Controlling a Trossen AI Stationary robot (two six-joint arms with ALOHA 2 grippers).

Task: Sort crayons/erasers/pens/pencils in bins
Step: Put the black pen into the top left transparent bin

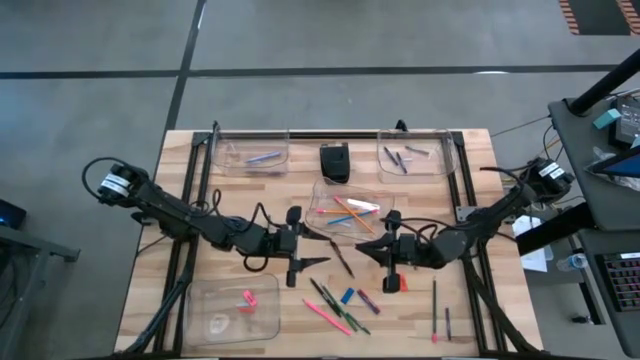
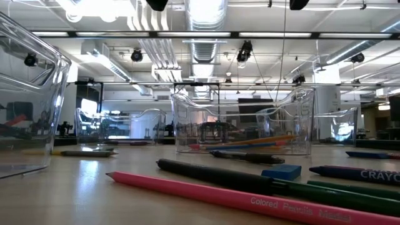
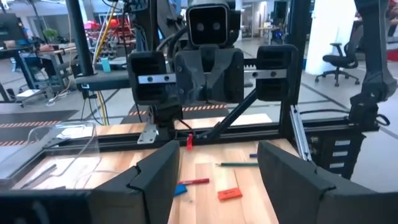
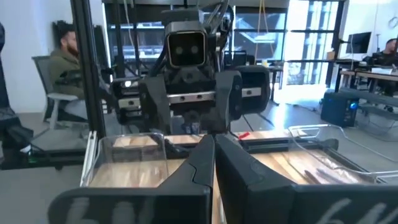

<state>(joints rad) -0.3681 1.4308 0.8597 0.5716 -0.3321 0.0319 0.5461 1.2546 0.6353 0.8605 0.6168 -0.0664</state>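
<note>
Above the table's middle — right claw shut, left claw open.

Pencils in middle bin, seemingly.

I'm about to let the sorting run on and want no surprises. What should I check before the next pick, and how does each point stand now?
1. Left tool open and empty: ok, fingers spread wide in its wrist view.
2. Right tool ready to pick: not ok, fingers pressed together; whether it holds anything cannot be told.
3. Items still loose on the table: not ok, pink pencil, blue eraser and red eraser lie outside the bins.
4. Middle bin has pencils inside: ok.
5. Near-left bin unobstructed: ok.
6. Arms apart: ok, a gap shows between them from above.
</note>
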